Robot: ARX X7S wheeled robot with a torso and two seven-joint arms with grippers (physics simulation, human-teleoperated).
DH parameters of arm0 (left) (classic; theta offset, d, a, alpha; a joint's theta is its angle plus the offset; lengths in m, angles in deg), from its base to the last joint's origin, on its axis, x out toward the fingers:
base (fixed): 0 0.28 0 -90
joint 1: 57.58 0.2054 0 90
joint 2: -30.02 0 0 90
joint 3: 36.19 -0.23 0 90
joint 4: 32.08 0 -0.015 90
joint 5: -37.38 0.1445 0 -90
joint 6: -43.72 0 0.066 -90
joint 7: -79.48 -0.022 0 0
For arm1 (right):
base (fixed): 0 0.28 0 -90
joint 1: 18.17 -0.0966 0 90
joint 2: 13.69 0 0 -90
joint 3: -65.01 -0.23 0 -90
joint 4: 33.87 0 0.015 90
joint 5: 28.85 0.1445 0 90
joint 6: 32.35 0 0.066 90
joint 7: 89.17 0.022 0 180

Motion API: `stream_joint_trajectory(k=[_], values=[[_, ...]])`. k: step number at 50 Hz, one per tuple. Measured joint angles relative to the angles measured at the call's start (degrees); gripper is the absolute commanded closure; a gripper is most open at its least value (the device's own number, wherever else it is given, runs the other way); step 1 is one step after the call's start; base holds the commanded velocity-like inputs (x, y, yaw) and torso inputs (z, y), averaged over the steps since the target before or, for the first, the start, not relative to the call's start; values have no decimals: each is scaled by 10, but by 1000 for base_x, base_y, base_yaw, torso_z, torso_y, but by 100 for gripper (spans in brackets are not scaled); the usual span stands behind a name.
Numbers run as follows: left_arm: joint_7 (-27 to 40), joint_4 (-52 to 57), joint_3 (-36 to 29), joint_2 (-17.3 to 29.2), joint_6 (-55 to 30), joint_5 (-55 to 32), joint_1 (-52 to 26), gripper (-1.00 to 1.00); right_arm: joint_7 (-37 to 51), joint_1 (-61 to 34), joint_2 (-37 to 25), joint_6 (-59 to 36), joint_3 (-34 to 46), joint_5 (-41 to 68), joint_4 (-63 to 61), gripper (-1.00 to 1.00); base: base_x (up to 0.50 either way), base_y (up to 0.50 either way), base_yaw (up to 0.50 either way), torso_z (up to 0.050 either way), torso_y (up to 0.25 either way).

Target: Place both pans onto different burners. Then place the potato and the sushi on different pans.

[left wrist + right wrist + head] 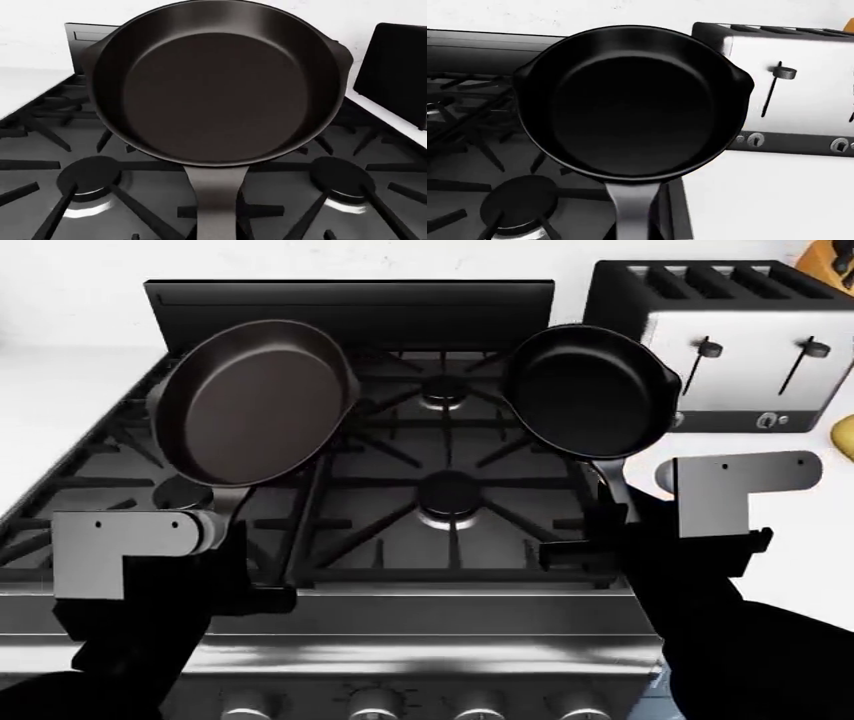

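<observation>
Two round black pans are held above the stove grates (400, 500). Larger skillet (254, 402), matte with a shallow wall, extends forward of the left gripper (227, 570), which clamps its handle. Smaller, deeper pan (587, 390) extends forward of the right gripper (607, 540), clamped likewise, beside the toaster (727, 345). Burner caps (90, 175) sit beneath.

Stove (441, 490): no readable text or numbers
Toaster (727, 350): no legible label or brand
Pans: unmarked
</observation>
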Motion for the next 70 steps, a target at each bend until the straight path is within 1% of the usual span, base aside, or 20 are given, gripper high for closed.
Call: stream_joint_trajectory(k=[15, 22, 40, 54, 70], values=[[0, -1, 0, 2, 2, 1, -2, 100, 0, -2, 0, 2, 1, 1, -1, 100, 0, 470, 0, 1, 3], [-1, -1, 1, 3, 3, 5, -1, 100, -1, 0, 1, 4, 2, 4, -1, 100, 0, 305, 0, 1, 1], [-4, -4, -3, 4, 7, 11, -2, 100, -6, 7, 1, 18, -2, -4, -1, 100, 0, 8, 0, 1, 3], [-8, -8, -11, 3, 5, 16, -11, 100, -14, 2, 1, 27, -5, -12, -4, 100, 229, 122, 0, 1, 2], [-13, -13, -20, 2, 4, 22, -18, 100, -15, 5, -1, 30, -4, -16, 2, 100, 256, 12, 0, 1, 3]])
